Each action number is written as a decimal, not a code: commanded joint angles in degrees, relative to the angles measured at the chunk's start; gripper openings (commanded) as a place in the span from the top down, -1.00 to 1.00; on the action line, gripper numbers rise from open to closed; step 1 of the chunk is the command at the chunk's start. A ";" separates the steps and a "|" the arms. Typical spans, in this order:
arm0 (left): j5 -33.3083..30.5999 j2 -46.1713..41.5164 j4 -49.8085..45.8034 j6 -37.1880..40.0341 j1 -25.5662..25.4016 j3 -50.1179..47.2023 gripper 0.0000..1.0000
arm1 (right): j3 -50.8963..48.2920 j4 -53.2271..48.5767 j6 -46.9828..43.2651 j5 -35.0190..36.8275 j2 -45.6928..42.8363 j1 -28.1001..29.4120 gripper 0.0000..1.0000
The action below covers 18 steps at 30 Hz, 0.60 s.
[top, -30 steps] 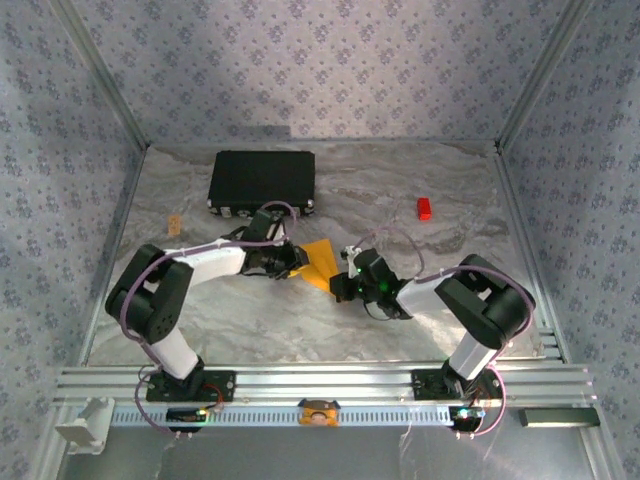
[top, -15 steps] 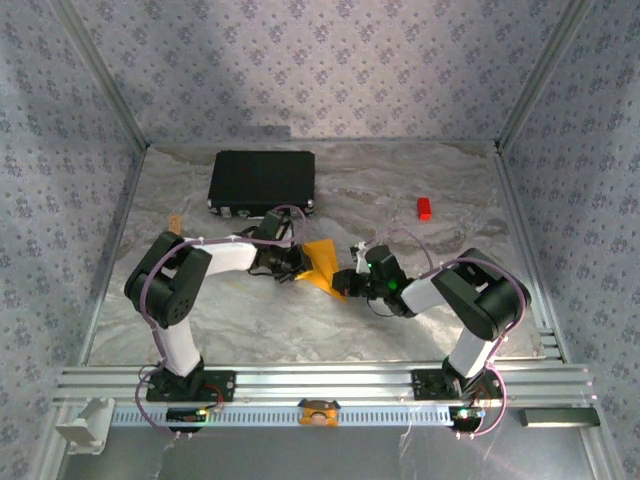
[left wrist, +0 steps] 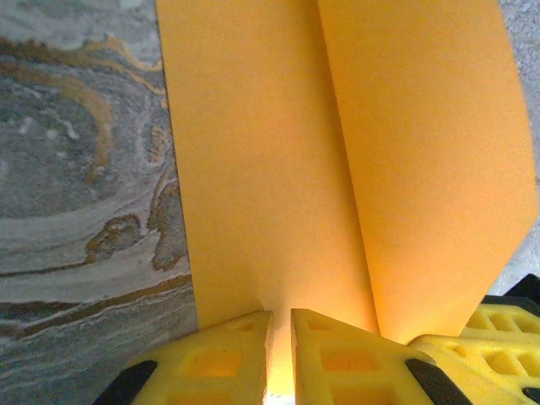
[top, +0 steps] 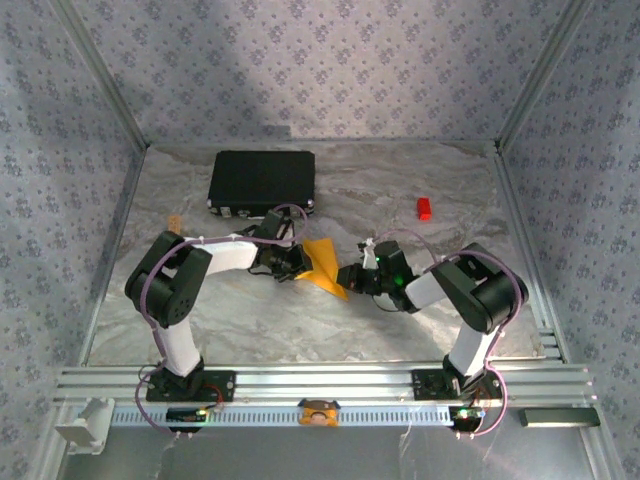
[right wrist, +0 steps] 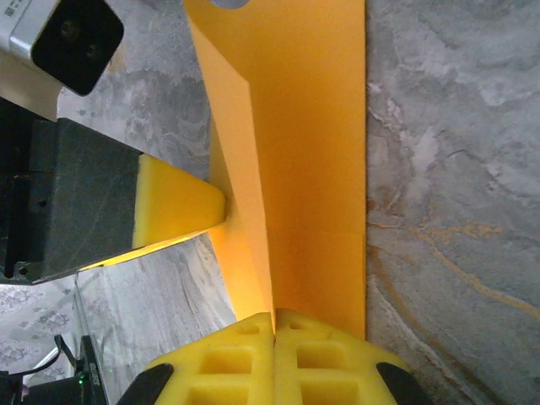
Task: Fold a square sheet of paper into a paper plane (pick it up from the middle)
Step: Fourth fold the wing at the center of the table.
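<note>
The orange paper (top: 322, 262) is found near the middle of the table (top: 300, 330), between the two grippers, and it is gripped from both sides. It has been folded. In the left wrist view a long crease (left wrist: 337, 169) is seen running straight away from the fingers, with one flat flap on each side of it. The left gripper (top: 297, 268) is squeezed onto the left edge of the paper, with just a thin slit left between its yellow fingers (left wrist: 228, 350). The right gripper (top: 348, 279) is pressed tight onto the right edge, and its two yellow pads (right wrist: 228, 363) are seen touching each other around the paper. In the right wrist view a yellow finger of the left gripper is seen touching the paper from the left. From above, the long side of the paper is seen to run from far to near, leaning right, and its thin tip is pointed to the near right. Since a second ago, the left gripper has hardly been moved, and the right gripper has been turned, with its fingers hardly shifted. The paper has been kept in nearly the same spot. A black case (top: 262, 180) is seen far on the left, and a small red block (top: 424, 208) is seen far on the right, both well apart from the paper.
</note>
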 commanded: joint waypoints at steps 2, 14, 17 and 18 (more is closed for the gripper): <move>-1.51 1.59 -3.99 1.79 -0.27 1.23 0.71 | 0.16 0.78 1.94 -2.36 2.40 -0.71 1.00; -2.02 0.06 -5.19 3.03 -0.10 2.87 0.65 | 1.70 -1.03 4.15 -5.01 5.73 -2.06 1.00; -1.08 -1.83 -4.09 3.16 -0.13 3.71 0.62 | 1.96 -1.43 4.68 -5.26 6.21 -2.15 1.00; -0.88 -2.30 -3.68 3.06 -0.17 3.80 0.61 | 2.02 -1.79 4.95 -5.24 6.26 -2.22 1.00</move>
